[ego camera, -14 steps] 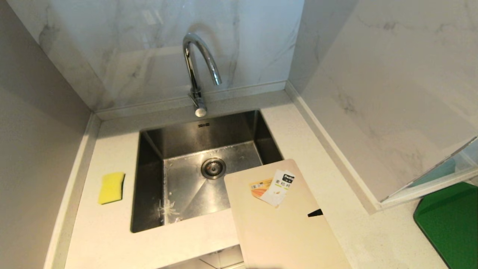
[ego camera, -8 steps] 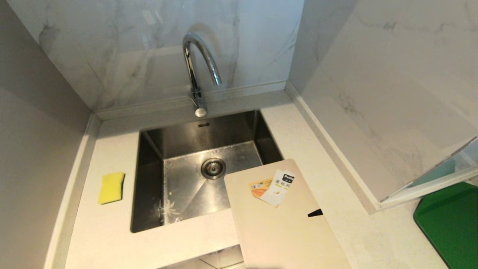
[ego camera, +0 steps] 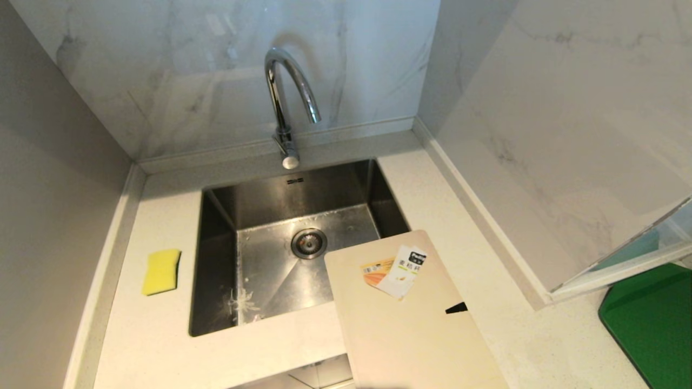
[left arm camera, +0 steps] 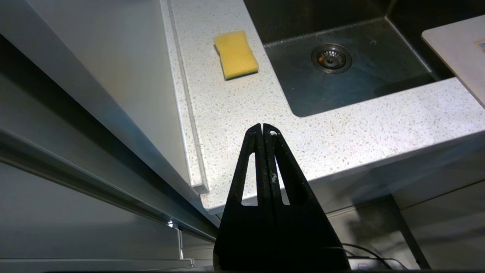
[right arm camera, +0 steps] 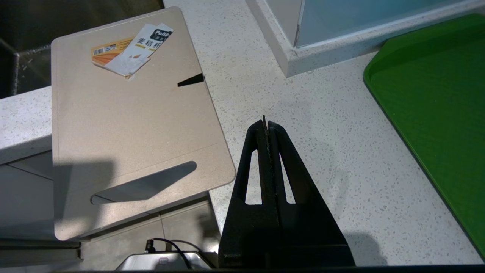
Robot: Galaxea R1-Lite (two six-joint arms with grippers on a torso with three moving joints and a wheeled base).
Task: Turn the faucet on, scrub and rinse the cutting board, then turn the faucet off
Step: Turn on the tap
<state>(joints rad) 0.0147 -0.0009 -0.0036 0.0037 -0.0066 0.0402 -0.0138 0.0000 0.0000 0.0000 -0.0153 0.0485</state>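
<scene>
Nothing had moved since the earlier head frames: faucet, board and sponge all lay exactly where they had been, and neither arm had entered the head view.

The sink (ego camera: 216, 259) held no loose objects, only its round drain (ego camera: 308, 242) and some white specks on the steel floor. No water ran from the faucet (ego camera: 286, 102), which stood behind the basin with its arched spout over it. The cutting board (ego camera: 411, 324) rested on the counter (ego camera: 151, 335) with one corner overhanging the basin and its near end jutting past the counter's front edge; a white-and-orange label (ego camera: 397, 270) lay on its face.

Only the right wrist view showed the board's long handle hole (right arm camera: 146, 185), which the head view cut off. Only the left wrist view showed the sponge (left arm camera: 235, 54) up close, lying on the counter ahead of the left gripper (left arm camera: 262, 131) and well apart from it, with the basin off to one side.

Both grippers hung well above the counter near its front edge, pointing forward, their jaws pressed fully together and holding nothing. The right gripper (right arm camera: 266, 127) sat just beside the board's near corner, between it and the green mat (right arm camera: 435, 98).
</scene>
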